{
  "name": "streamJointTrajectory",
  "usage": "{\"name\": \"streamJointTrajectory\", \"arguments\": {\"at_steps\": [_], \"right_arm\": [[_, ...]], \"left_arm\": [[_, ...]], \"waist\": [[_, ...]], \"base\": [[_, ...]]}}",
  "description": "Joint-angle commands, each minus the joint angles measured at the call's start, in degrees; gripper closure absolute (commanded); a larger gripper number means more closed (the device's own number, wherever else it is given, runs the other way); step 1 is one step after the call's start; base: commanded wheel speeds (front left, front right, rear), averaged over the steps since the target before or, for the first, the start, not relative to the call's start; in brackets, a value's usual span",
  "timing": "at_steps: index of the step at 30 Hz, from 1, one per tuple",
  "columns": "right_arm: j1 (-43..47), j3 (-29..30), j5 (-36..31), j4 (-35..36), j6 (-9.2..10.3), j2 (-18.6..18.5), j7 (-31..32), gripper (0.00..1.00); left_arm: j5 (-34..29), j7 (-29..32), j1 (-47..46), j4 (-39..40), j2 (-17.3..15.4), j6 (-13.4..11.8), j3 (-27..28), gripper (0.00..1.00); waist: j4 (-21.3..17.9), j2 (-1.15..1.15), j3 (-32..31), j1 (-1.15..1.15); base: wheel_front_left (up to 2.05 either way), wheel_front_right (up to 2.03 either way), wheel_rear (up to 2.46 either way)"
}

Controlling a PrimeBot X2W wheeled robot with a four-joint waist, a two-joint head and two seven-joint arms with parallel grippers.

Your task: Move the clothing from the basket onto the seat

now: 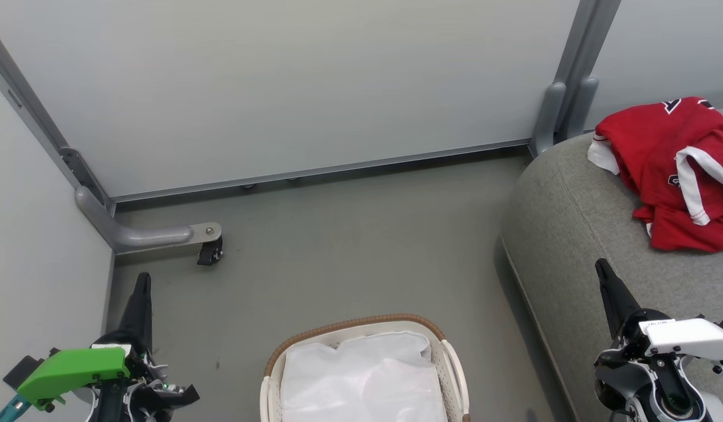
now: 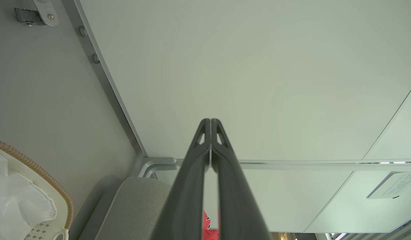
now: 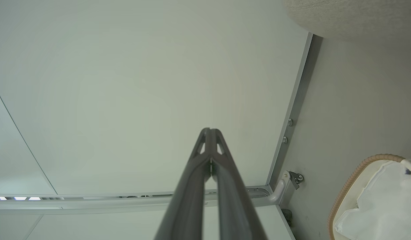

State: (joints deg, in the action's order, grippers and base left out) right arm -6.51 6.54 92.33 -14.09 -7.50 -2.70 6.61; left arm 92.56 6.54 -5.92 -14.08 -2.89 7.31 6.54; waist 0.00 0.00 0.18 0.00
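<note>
**Head view.** The clothing (image 1: 669,176), a crumpled red heap with white trim, lies on the seat (image 1: 572,246) at the right, near its rounded corner. The heap runs off the picture's edge, so whether it comprises both garments cannot be told. The basket (image 1: 355,325) stands on the floor (image 1: 350,234) near the seat, low between the two arms. In its visible part lies the white liner cloth (image 1: 361,381) with no red fabric on it, which suggests the transfer is not yet done. The left end effector (image 1: 142,281) and the right end effector (image 1: 602,268) stand well apart at either side. Each has its fingers pressed together, grips nothing and points toward the panel wall (image 1: 279,88), a posture consistent with rest, clear of basket and cloth.
</note>
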Motion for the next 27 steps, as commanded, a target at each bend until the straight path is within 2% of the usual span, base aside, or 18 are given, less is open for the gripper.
{"name": "streamJointTrajectory", "arguments": {"at_steps": [1, 27], "right_arm": [[0.6, 0.1, 0.2, 0.2, 0.02, -0.3, 0.1, 1.0], [0.6, 0.1, 0.2, 0.2, 0.02, -0.3, 0.1, 1.0]], "left_arm": [[-0.3, 0.2, -0.6, 0.1, 0.0, 0.4, 0.2, 1.0], [-0.3, 0.2, -0.6, 0.1, 0.0, 0.4, 0.2, 1.0]], "waist": [[0.0, 0.0, 0.0, 0.0], [0.0, 0.0, 0.0, 0.0]], "base": [[0.0, 0.0, 0.0], [0.0, 0.0, 0.0]]}}
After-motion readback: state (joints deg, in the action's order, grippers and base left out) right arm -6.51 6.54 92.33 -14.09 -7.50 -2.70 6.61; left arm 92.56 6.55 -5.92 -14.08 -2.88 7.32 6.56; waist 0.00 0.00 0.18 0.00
